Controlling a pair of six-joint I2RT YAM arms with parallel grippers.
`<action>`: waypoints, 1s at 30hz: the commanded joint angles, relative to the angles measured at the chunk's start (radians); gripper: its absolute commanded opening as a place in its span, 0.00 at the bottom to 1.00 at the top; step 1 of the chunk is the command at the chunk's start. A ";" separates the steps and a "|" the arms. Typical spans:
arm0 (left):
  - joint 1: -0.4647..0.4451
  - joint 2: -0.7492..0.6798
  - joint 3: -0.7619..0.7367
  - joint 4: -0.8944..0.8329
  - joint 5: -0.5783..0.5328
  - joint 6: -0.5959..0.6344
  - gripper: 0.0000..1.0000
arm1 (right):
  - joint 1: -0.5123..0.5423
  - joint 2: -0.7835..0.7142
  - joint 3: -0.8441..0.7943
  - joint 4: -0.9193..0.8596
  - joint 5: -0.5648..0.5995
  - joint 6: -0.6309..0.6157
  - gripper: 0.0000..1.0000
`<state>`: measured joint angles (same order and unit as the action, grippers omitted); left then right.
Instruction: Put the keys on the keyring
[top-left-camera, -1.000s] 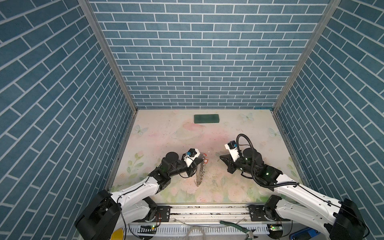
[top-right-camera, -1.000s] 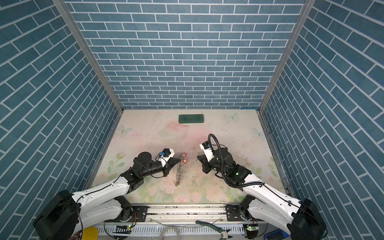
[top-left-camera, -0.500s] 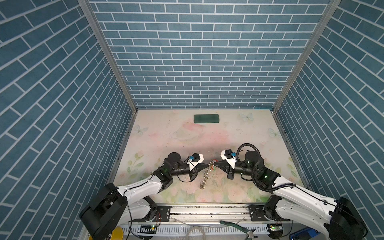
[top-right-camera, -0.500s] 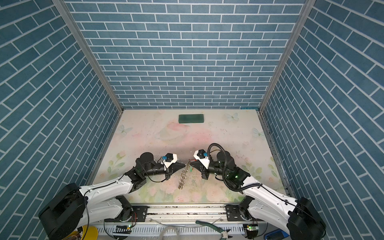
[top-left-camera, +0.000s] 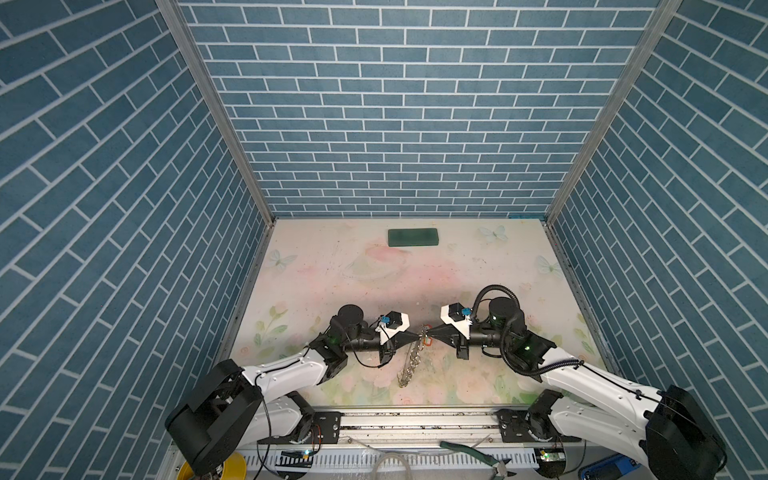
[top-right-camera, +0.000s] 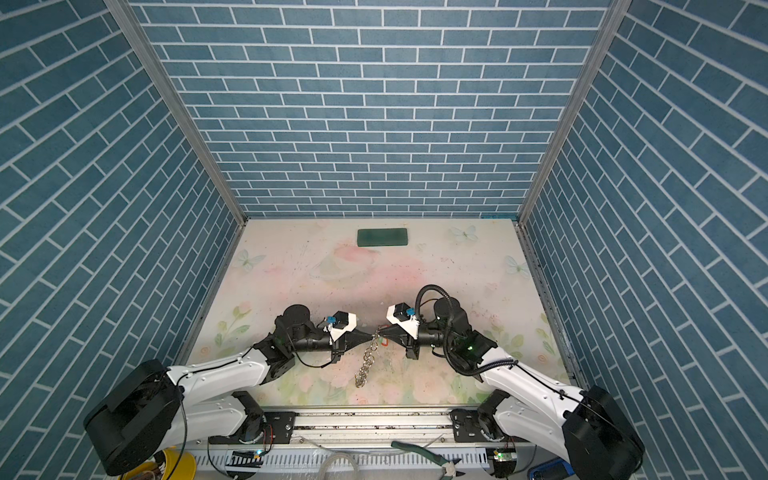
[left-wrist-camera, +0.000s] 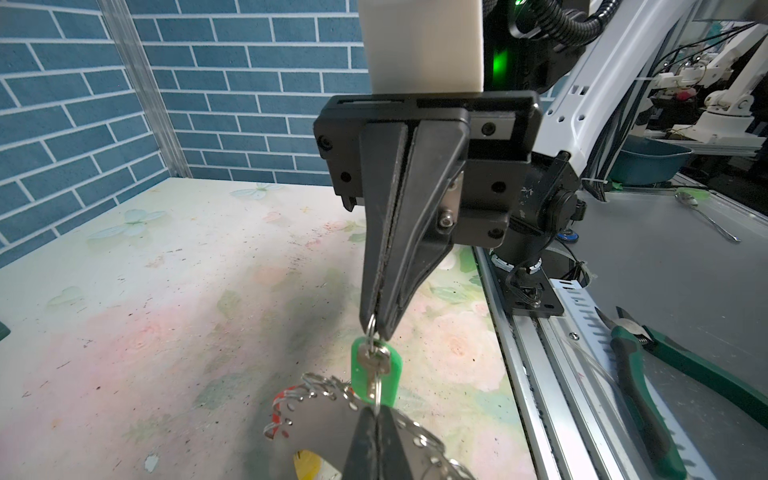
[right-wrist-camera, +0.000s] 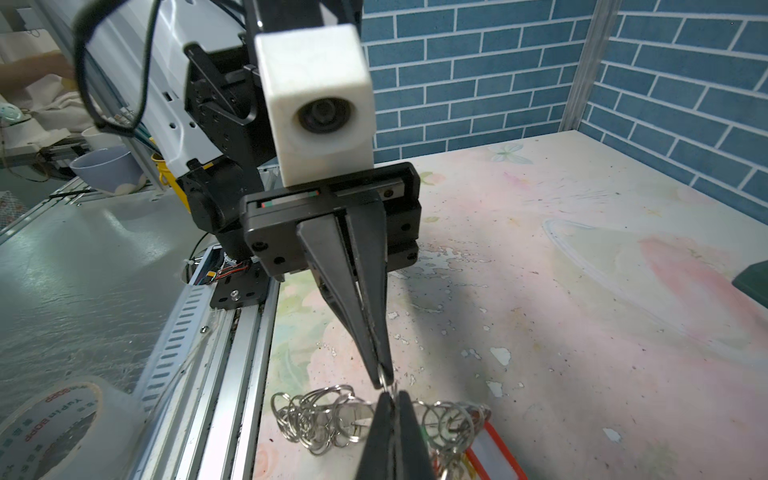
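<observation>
Two robot arms meet tip to tip above the near middle of the flowered table (top-left-camera: 374, 282), as both top views show. The left gripper (top-left-camera: 417, 335), fingers pressed tightly together, pinches the keyring (top-left-camera: 409, 365) at its upper edge. The grey hoop, fringed with silver split rings, dangles from that grip toward the near edge; whether its lower end touches the table cannot be told. Facing it from the right, the right gripper (top-left-camera: 432, 333) has its fingers clamped together on the small ring of a green-tagged key (left-wrist-camera: 376, 370). In the left wrist view this key hangs just beneath those fingertips, its blade reaching down to the left gripper's closed tips. A red-framed tag (right-wrist-camera: 494, 453) and a yellow tag (left-wrist-camera: 309, 465) show among the hoop's rings, close to both grippers. A dark green block (top-left-camera: 413, 237) lies well apart, at the far middle of the table. Green-handled pliers (top-left-camera: 473, 453) rest beyond the rail along the table's near edge.
</observation>
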<state>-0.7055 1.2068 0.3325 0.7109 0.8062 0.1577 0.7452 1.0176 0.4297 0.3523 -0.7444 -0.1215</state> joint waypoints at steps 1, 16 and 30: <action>-0.003 0.008 0.017 0.003 0.022 0.020 0.00 | -0.003 0.004 -0.022 0.019 -0.072 -0.060 0.00; -0.003 0.038 0.033 -0.002 0.085 0.006 0.00 | -0.003 0.029 -0.034 0.079 -0.018 -0.070 0.00; -0.003 0.033 0.030 0.012 0.108 -0.005 0.00 | -0.001 0.010 -0.046 0.049 0.065 -0.115 0.00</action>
<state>-0.7036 1.2404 0.3420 0.7094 0.8509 0.1543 0.7479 1.0462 0.4065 0.3813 -0.7437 -0.1707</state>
